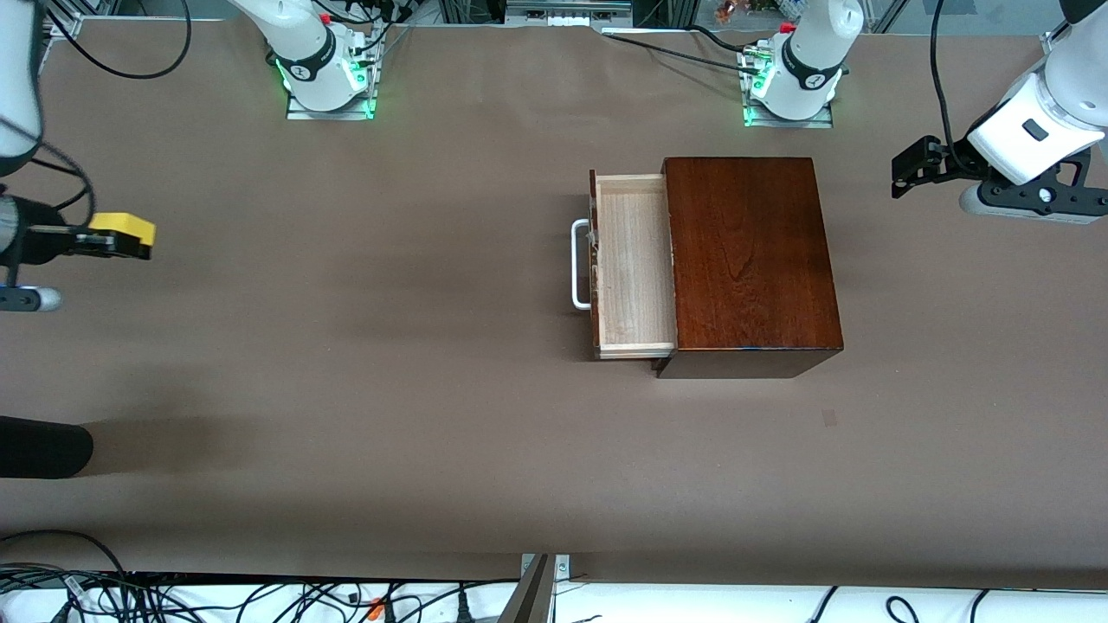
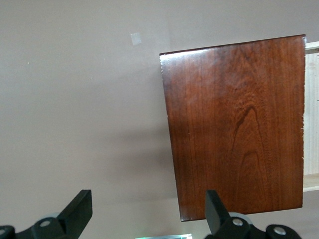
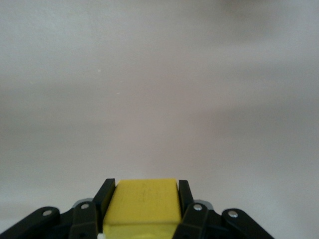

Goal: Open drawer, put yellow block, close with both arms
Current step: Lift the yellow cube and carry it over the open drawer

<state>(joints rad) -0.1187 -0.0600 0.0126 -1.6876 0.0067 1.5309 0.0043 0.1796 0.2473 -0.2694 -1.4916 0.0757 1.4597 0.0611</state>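
Note:
The yellow block [image 1: 130, 232] is held up over the table's end on the right arm's side, with my right gripper [image 1: 111, 240] shut on it. The right wrist view shows the block [image 3: 143, 204] clamped between both black fingers [image 3: 106, 191]. The dark wooden box [image 1: 749, 260] sits mid-table with its drawer [image 1: 632, 264] pulled open toward the right arm's end. The pale tray is empty and the white handle [image 1: 578, 264] faces out. My left gripper [image 1: 909, 173] hovers open past the box's closed end. In the left wrist view the left gripper [image 2: 148, 209] holds nothing above the box top [image 2: 239, 129].
A black rounded object [image 1: 43, 446] lies at the table's edge on the right arm's side, nearer the front camera. Cables [image 1: 260, 597] run along the near edge. The arm bases [image 1: 325, 78] [image 1: 792, 86] stand at the back. A small mark [image 1: 829, 417] is on the tablecloth.

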